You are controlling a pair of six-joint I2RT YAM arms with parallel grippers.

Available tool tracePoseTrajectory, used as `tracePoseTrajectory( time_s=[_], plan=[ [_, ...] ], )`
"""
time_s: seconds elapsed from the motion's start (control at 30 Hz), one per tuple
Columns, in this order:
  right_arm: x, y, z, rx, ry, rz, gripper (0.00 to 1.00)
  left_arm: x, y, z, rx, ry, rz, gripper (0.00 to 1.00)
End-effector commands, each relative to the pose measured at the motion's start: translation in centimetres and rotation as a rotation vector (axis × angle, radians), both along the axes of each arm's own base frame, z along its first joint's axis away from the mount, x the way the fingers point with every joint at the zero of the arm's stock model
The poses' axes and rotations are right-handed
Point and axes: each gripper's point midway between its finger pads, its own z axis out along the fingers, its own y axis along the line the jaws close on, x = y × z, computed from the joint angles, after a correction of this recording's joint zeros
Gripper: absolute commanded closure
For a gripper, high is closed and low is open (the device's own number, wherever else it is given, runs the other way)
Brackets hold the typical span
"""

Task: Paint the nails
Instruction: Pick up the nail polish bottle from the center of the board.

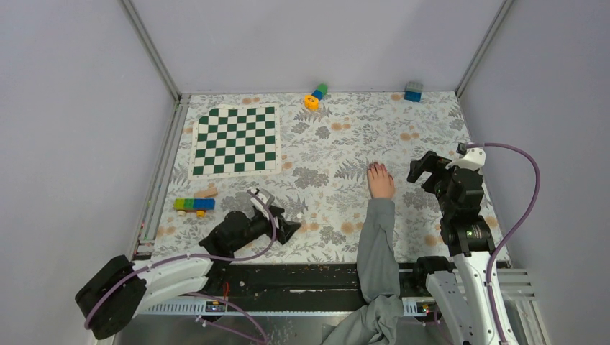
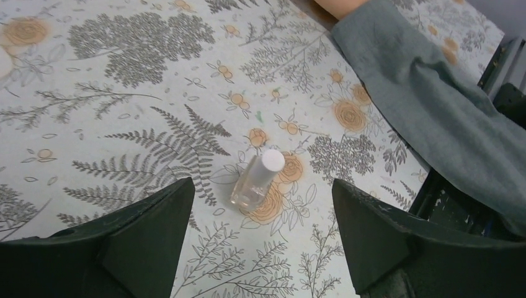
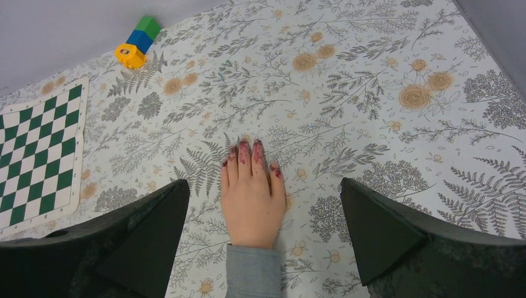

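Left wrist view: the left gripper [image 2: 261,189] stands spread, one clear white-capped bottle [image 2: 253,183] between its jaws, touching neither, near the table's [image 2: 93,99] near edge. The right gripper [image 3: 263,189] gapes above one flat hand [image 3: 251,202] toward the right edge; five dark-red nails [image 3: 242,151] show.
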Motion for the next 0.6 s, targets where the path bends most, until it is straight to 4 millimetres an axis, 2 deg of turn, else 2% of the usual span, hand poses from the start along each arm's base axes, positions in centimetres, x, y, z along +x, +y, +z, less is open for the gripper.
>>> tracePoseTrajectory(
  time_s=[0.0, 0.13, 0.27, 0.37, 0.57],
  plan=[
    [0.0, 0.1, 1.2, 0.01, -0.037, 0.005, 0.0, 0.2, -1.0, 0.8, -0.017, -0.087, 0.006, 0.15],
    [0.1, 0.2, 1.3, 0.011, -0.038, 0.009, 0.01, 0.9, -1.3, -0.4, 0.07, -0.093, 0.039, 0.14],
    [0.1, 0.1, 1.4, 0.007, -0.039, 0.006, 0.01, 1.7, -1.2, -0.7, 0.072, -0.102, 0.083, 0.14],
    [0.0, 0.0, 1.6, 0.006, -0.043, 0.002, 0.0, 1.8, -1.5, -2.0, 0.115, -0.083, 0.075, 0.16],
    [0.1, 0.0, 1.4, 0.002, -0.035, -0.001, 0.0, 1.7, -3.0, -3.2, 0.139, -0.075, 0.032, 0.28]
  ],
)
